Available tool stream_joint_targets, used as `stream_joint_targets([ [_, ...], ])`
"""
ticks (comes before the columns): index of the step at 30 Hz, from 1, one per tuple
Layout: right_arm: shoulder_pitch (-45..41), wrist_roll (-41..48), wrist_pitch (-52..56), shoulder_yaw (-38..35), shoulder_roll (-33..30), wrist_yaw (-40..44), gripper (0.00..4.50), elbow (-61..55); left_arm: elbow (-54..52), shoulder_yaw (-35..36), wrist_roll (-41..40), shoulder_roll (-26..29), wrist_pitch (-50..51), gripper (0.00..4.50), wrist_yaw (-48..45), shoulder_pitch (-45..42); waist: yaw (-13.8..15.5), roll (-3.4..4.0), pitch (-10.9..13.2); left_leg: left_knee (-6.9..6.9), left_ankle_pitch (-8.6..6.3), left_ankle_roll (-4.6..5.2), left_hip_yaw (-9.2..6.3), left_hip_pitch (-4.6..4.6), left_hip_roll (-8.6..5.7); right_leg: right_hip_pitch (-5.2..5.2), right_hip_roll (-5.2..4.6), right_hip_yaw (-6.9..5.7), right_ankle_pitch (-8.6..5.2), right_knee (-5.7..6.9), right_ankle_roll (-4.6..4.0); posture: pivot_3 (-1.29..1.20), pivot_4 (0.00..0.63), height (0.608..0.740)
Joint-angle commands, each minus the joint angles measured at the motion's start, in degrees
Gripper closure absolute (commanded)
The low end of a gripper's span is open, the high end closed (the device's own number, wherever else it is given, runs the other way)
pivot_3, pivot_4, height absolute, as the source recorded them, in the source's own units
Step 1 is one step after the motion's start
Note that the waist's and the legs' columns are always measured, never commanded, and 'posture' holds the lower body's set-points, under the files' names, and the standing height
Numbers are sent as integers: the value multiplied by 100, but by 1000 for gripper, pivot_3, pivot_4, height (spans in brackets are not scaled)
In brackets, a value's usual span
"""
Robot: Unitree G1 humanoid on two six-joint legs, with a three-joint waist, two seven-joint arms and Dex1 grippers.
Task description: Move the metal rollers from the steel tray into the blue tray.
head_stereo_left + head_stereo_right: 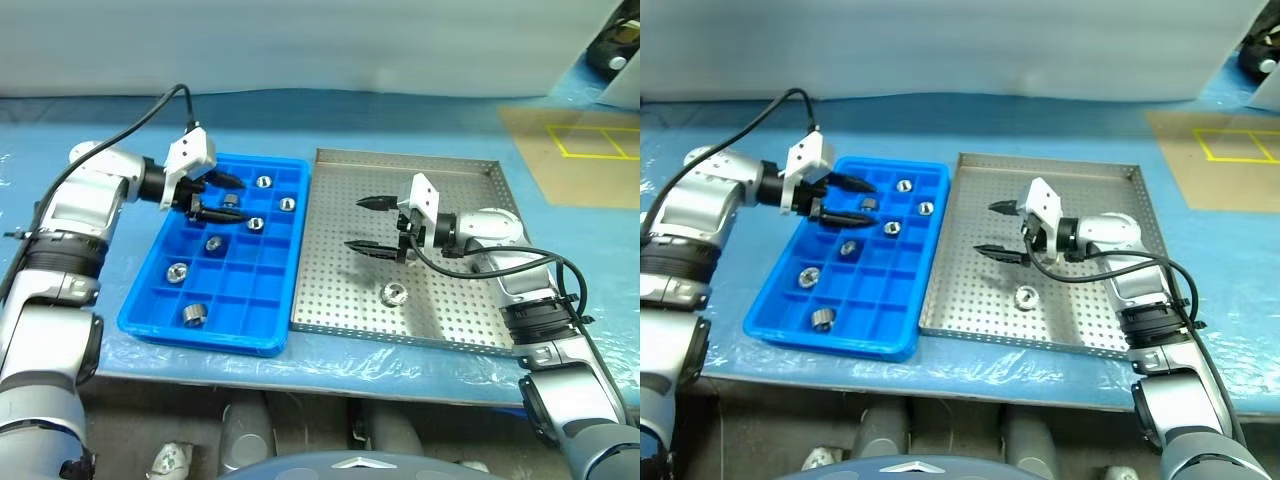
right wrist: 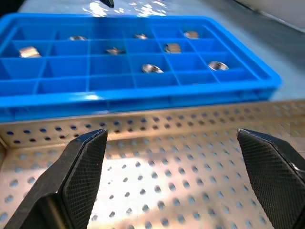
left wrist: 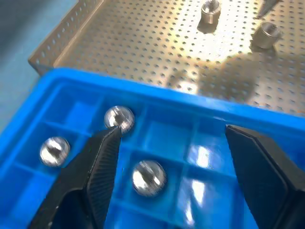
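steel tray (image 1: pixel 440 300): mostly bare | right hand (image 1: pixel 368 223) above | low rims

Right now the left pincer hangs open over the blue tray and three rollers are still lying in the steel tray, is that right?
Not quite. Two rollers lie in the steel tray, not three; the left wrist view shows them. The left pincer does hang open over the blue tray.
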Motion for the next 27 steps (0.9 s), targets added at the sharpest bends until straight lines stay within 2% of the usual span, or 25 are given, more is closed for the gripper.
stream_joint_targets([
  [1,368,196,241,-570,-302,-321,0,-693,1289,-235,538,-581,-1085,829,232,-749,-53,0,-1,1,-3,5,0,0,-7,1,3,7,2,-5,3,-307,150,740],
  [4,881,328,541,-905,-482,-589,0,-1301,2270,-421,966,-1250,-1768,829,531,-1233,-142,-2,-1,14,-18,32,0,-2,-31,13,-7,23,12,-18,20,-392,150,740],
  [6,1307,457,808,-1139,-555,-796,0,-1839,2624,-427,1011,-1749,-1992,829,331,-1447,-229,-3,-2,23,-28,48,2,-5,-36,18,-8,32,17,-30,29,-436,150,740],
  [9,1819,587,1115,-1413,-626,-1074,0,-2455,2880,-450,1115,-2272,-2398,829,14,-1569,-360,-4,-1,24,-34,62,2,-10,-41,23,-9,39,24,-48,41,-514,150,740],
  [16,2692,839,1626,-1872,-596,-1650,0,-3461,3205,-627,1547,-3235,-3013,829,142,-1567,-620,0,-4,27,-46,82,10,14,-53,68,-9,63,33,-90,57,-608,150,740],
  [20,3150,1154,1956,-1821,-568,-1727,0,-3986,3124,-258,1183,-3276,-2751,829,-406,-1560,-728,0,-3,33,-67,118,21,30,-71,76,-14,97,38,-95,65,-615,150,740],
  [23,3159,1129,1985,-1616,-553,-1830,0,-4035,2645,-391,330,-2816,-2074,829,-956,-1344,-830,0,-3,32,-72,127,30,41,-79,76,-14,114,39,-97,67,-604,150,740],
  [27,2952,1183,1948,-1627,-642,-1798,0,-3812,1891,-585,-645,-1971,-875,829,-984,-995,-907,1,-4,30,-75,128,39,56,-79,76,-10,128,40,-93,68,-563,150,740],
])
